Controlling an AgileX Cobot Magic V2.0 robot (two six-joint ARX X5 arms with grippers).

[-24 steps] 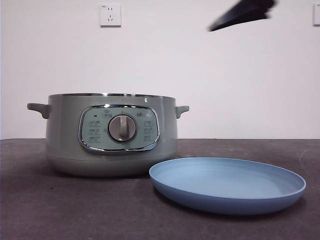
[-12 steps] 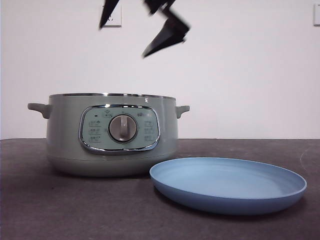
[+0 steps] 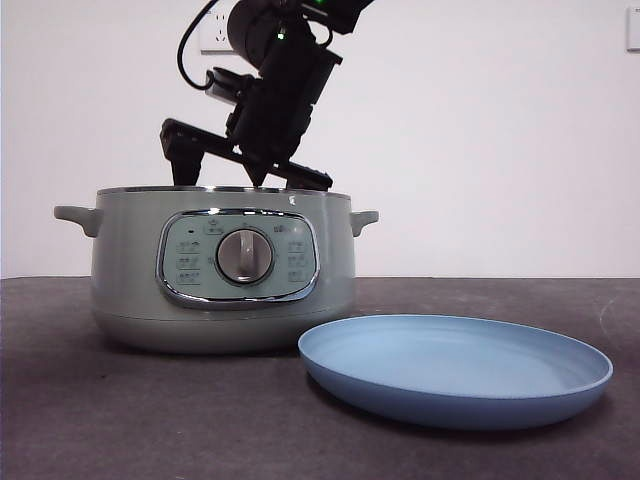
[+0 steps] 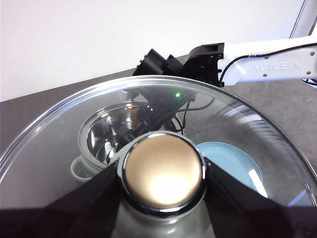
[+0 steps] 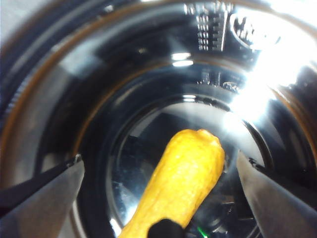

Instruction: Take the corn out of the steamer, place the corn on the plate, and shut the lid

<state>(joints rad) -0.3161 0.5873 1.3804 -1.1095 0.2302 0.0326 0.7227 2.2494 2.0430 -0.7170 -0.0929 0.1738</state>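
Right now the right gripper (image 3: 245, 160) reaches down past the open rim of the steamer (image 3: 130, 270), its dark arm coming down from the top of the front view. From its own wrist camera its jaws stand wide apart on either side of the corn (image 5: 181, 181), which lies on the shiny metal floor inside the pot; neither jaw touches the cob. Beside the steamer, low and to the front, the light-blue plate (image 3: 455, 395) sits flat on the dark table (image 3: 60, 420) with nothing on it. Meanwhile the left gripper (image 4: 162, 174) is closed on the round knob of the glass lid (image 4: 49, 148), one black jaw pressed against each side of it, holding the lid up in the air; through the glass the steamer, the plate and the right arm show below.
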